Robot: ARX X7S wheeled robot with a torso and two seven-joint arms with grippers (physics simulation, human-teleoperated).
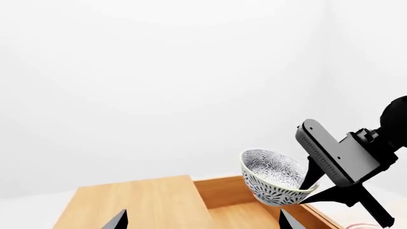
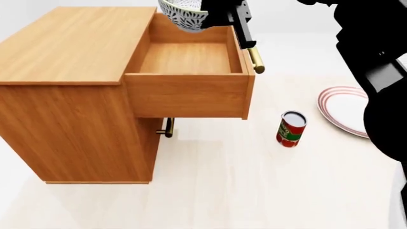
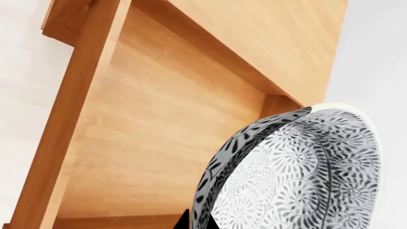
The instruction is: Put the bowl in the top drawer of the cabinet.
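1. The step in hand looks like the carry-and-lower: the bowl (image 2: 183,14) hangs in the air over the far part of the open top drawer (image 2: 186,59), held up by the right gripper (image 1: 313,187).
2. In the left wrist view the right gripper pinches the bowl's rim, one finger seemingly inside and one outside, closed down to the thickness of the wall. The bowl sits tilted, its white inside partly turned toward that camera.
3. The right wrist view is filled by the bowl's speckled outside, with the bare drawer floor behind it, so the bowl is above the drawer and not yet resting in it.
4. The drawer is pulled well out of the cabinet (image 2: 70,43), its brass bar handle (image 2: 256,59) on the right and nothing visible inside.
5. Of the left gripper (image 1: 202,220) only two dark fingertips show in its own view, spread well apart with nothing between them.
6. I judge the next move calls for lowering the bowl straight down until it meets the drawer floor, keeping it clear of the far wall and the right-hand front board, then opening the fingers.
7. Its tilt may make it rock on release.
8. The can (image 2: 291,129) and plate (image 2: 346,109) stand to the right on the floor, well apart from the drawer.
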